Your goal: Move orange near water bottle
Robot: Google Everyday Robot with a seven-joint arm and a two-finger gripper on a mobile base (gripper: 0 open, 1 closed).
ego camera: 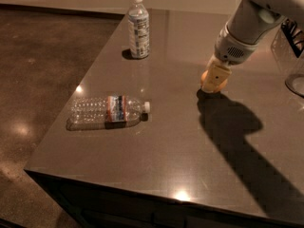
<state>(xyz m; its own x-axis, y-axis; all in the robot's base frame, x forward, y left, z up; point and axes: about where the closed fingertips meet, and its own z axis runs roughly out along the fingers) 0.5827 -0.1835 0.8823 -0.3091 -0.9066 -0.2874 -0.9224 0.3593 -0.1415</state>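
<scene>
Water bottle lying flat, cap R; gripper at orange.

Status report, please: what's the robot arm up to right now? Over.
Gripper low at the orange, table's right side. Water bottle lies on its side, apart to the left. Second bottle upright at the back, off the line between.

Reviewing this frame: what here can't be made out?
All in the camera view:
- The orange: mostly hidden under the gripper; whether it is gripped cannot be told.
- The clear container: cut off by the right edge.
- The upright bottle: label text too small to read.
- The arm: cut off by the top edge.
</scene>
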